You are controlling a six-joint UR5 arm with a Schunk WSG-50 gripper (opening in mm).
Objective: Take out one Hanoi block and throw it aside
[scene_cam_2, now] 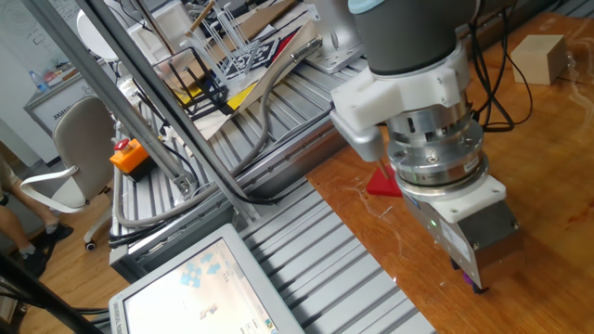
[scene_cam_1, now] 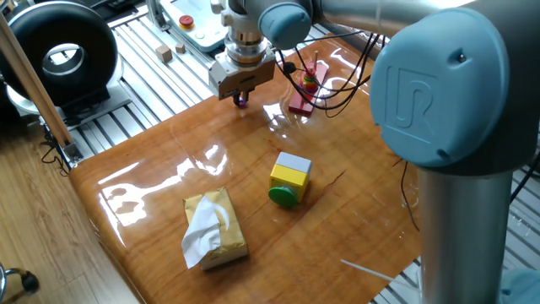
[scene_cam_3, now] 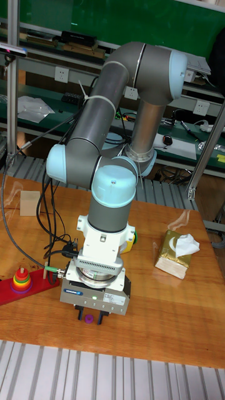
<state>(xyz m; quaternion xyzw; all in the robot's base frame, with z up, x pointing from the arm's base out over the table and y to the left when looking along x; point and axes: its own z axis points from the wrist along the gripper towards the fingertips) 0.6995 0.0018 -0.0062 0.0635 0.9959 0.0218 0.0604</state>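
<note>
The Hanoi block (scene_cam_3: 89,320) is a tiny purple ring at the near edge of the table. It sits just under my gripper (scene_cam_3: 91,315), between the two dark fingers. In the tall fixed view there is a gap on each side of it, so the jaws stand open. The block (scene_cam_1: 241,101) also shows below the gripper (scene_cam_1: 240,96) in one fixed view. In the other fixed view only a purple sliver (scene_cam_2: 471,276) peeks from under the gripper body. The peg tower (scene_cam_1: 311,81) with its coloured rings stands on a red base to the side.
A yellow cube with a green button (scene_cam_1: 288,181) sits mid-table. Beside it lies a gold tissue box (scene_cam_1: 215,226). A pale wooden block (scene_cam_2: 538,56) rests at the far side. Cables trail near the peg tower (scene_cam_3: 20,279). The table edge runs just beside the gripper.
</note>
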